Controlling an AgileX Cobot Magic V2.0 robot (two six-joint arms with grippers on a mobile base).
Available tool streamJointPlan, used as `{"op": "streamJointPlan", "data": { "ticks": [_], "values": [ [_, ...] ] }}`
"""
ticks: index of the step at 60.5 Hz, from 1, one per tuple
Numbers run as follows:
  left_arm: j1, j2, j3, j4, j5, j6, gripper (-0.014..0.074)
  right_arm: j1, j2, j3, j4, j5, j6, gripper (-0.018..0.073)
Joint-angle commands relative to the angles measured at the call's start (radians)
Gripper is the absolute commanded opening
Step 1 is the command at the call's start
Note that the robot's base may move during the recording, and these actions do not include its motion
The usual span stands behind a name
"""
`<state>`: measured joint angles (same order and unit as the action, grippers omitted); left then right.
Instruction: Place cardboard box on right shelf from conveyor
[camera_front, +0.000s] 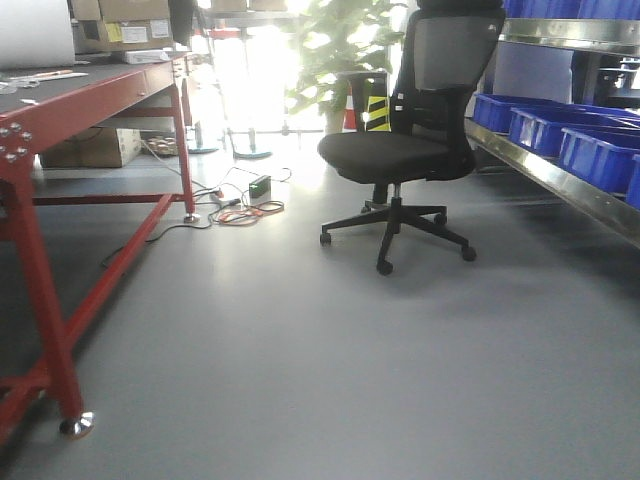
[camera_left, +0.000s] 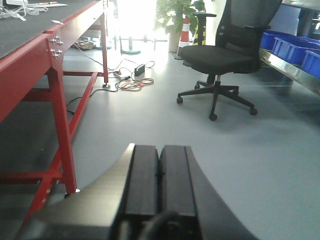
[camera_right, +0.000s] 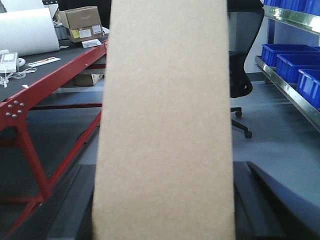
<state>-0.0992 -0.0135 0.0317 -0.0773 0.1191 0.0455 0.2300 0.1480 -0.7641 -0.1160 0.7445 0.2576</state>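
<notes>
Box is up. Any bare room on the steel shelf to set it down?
The steel shelf level in view is crowded: blue bins sit side by side right behind its lip, no bare patch showing. The open room is the floor between the red table and the office chair.

left tool (camera_left: 160, 186) fingers pressed together; right tool (camera_right: 165, 172) seemingly clamps the cardboard box (camera_right: 165, 100).

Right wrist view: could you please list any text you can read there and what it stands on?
No text is readable.
Cardboard box: plain face, no print.
Labels on the brown carton on the red table: too small and blurred to read.
</notes>
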Motion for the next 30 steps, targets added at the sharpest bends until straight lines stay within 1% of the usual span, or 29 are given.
{"op": "streamJointPlan", "data": {
  "ticks": [1,30],
  "values": [
    [0.010,-0.015,0.010,-0.006,-0.084,0.000,-0.0116,-0.004,0.019,-0.025,-0.009,-0.106,-0.009,0.0186],
    [0.012,-0.015,0.010,-0.006,-0.084,0.000,-0.0116,-0.004,0.019,-0.025,-0.009,-0.106,-0.009,0.0186]
  ]
}}
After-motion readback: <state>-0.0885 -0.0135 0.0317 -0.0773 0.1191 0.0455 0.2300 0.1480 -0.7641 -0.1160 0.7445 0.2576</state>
